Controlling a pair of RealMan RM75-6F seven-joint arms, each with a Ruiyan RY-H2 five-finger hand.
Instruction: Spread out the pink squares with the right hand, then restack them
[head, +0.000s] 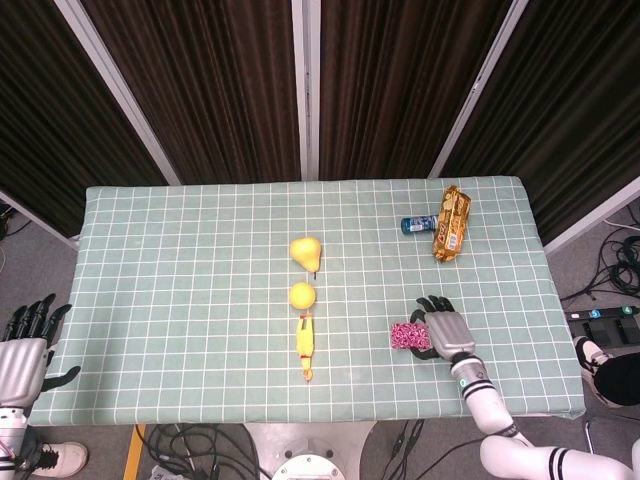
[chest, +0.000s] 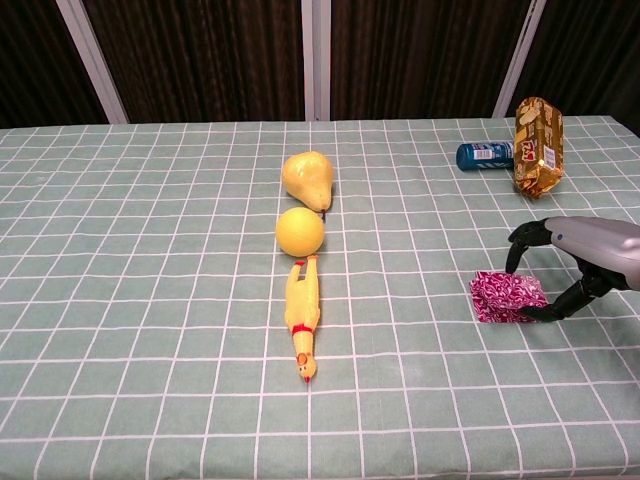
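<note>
The pink squares (head: 405, 335) (chest: 508, 296) lie overlapped in one patch on the green checked cloth, right of the middle near the front. My right hand (head: 443, 331) (chest: 577, 254) arches over their right edge, fingertips on the top square and thumb low at its near corner. Whether it pinches the square I cannot tell. My left hand (head: 25, 350) hangs off the table's front left corner with fingers spread, holding nothing; the chest view does not show it.
A yellow pear (chest: 306, 176), a yellow ball (chest: 300, 231) and a rubber chicken (chest: 301, 317) line up down the middle. A blue can (chest: 485, 154) and a golden snack bag (chest: 537, 146) lie at the far right. The table edge (head: 560, 380) runs right of my hand.
</note>
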